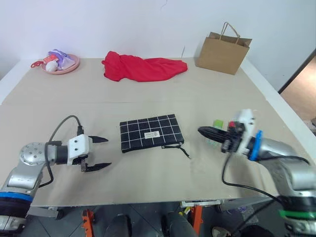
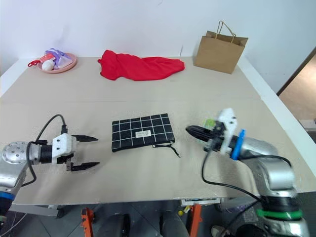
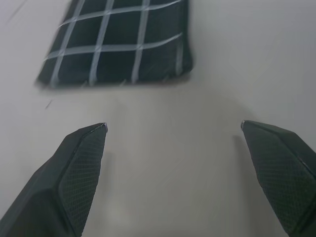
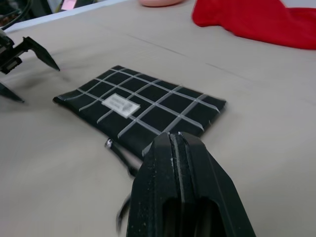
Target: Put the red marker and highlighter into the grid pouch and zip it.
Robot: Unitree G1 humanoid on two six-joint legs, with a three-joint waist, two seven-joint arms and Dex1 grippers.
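Beige table (image 1: pixel 148 187) | grid pouch (image 1: pixel 151 132) mid (zipped), red cloth (image 1: pixel 143 67), paper bag (image 1: pixel 222 52) far | left gripper (image 1: pixel 101 153) wide, right gripper (image 1: pixel 203 131) pinched shut, empty

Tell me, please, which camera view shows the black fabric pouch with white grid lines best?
The left eye view: the whole black grid-lined fabric pouch, label and zipper cord included. The right eye view matches it; the right wrist view hides its near edge behind the shut right gripper; the left wrist view catches one end.

head stereo overhead, wrist views share grid pouch (image 4: pixel 143 103)
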